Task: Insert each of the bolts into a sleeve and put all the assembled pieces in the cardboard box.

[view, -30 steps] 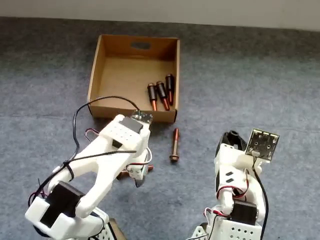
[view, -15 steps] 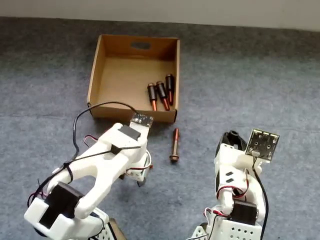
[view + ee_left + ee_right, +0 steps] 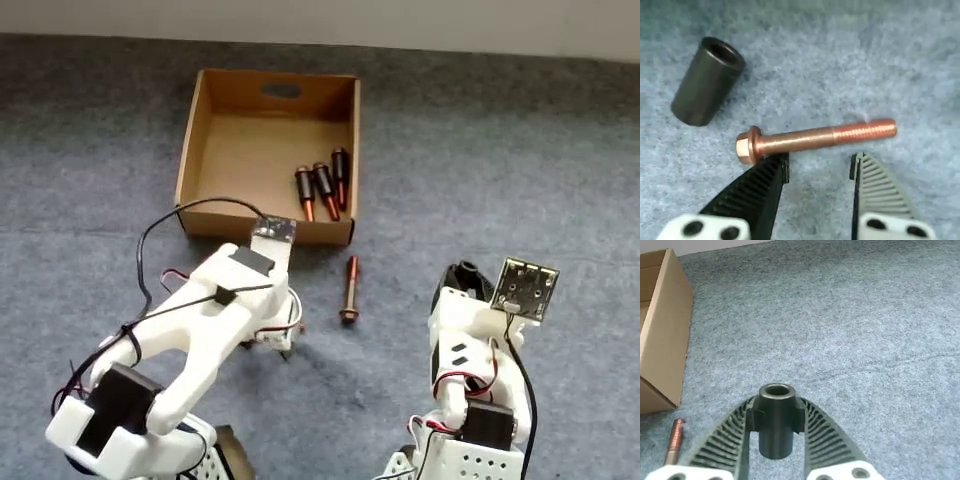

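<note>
Three assembled pieces [image 3: 323, 190] lie in the cardboard box [image 3: 192, 150]. The left pincer [image 3: 820, 159] hangs released just beside a bolt [image 3: 815, 140]; the right pincer [image 3: 776, 407] grips a sleeve [image 3: 776, 427].

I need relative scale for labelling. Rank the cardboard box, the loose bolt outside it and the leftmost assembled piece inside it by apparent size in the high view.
1. cardboard box, clearly largest.
2-3. loose bolt and leftmost assembled piece: near alike; the bolt looks slightly longer, the piece thicker, so no firm ranking.
</note>
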### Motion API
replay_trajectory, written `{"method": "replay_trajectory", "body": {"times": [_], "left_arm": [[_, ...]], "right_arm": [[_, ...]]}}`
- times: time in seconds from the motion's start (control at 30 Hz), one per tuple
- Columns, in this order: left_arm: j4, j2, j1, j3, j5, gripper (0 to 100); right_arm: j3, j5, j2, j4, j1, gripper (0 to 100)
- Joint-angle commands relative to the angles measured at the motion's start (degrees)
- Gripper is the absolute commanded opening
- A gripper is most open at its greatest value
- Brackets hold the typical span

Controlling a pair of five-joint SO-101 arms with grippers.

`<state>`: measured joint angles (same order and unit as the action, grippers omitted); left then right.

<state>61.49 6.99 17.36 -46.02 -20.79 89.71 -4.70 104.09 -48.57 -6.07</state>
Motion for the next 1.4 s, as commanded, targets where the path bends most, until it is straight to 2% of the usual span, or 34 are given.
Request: {"method": "replay_trajectory", "body": {"times": [0.0,0.1,0.4,0.53,0.73,1.1,1.37], "left_arm": [[-3.9,0.9,-3.5,1.4,-4.4,22],[-2.9,0.9,-2.5,1.5,-4.7,22],[6.6,0.9,-1.5,10.1,-4.9,22],[6.3,0.7,-1.5,10.7,-5.1,22],[6.2,0.4,-1.5,10.7,-12.6,22],[5.9,0.4,-1.2,10.5,-12.7,22],[5.9,0.3,-1.1,10.6,-28.4,23]], "right_arm": [[-0.2,-0.4,0.6,-0.3,-0.3,0.6],[-0.2,-0.4,0.6,-0.3,-0.3,0.6],[-0.2,-0.4,0.6,-0.3,-0.3,0.6],[-0.2,-0.4,0.6,-0.3,-0.3,0.6],[-0.2,-0.4,0.6,-0.3,-0.3,0.6],[-0.2,-0.4,0.6,-0.3,-0.3,0.6],[-0.2,-0.4,0.6,-0.3,-0.3,0.6]]}}
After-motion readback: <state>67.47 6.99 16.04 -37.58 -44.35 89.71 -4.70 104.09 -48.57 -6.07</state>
